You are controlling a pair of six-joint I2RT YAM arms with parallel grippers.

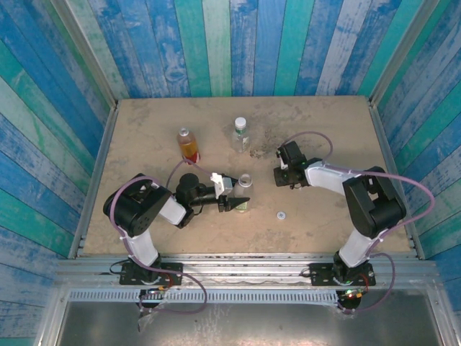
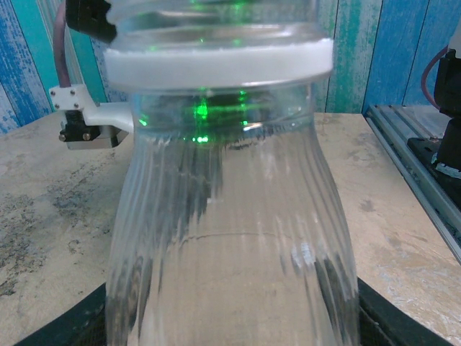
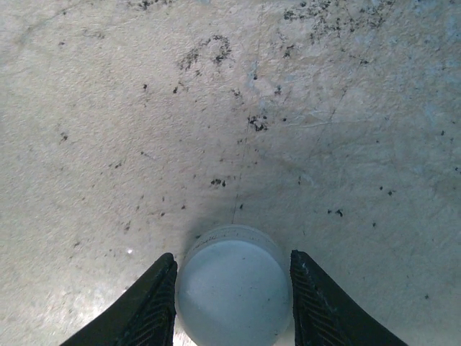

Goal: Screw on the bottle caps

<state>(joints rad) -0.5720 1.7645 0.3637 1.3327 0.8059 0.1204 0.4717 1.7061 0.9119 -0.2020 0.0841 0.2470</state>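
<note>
Standing near the middle of the worktop [image 1: 144, 122], a clear bottle [image 2: 230, 216] is gripped by the left claw [image 1: 240, 193]. A white cap [image 3: 232, 295], lying flat on the worktop, is pinched by the right claw [image 3: 232, 258]. Another cap [image 1: 281, 214] lies loose nearby.

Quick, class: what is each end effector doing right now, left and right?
Left end effector: closed on the clear bottle.
Right end effector: closed on a white cap, fingers against both its sides.
</note>
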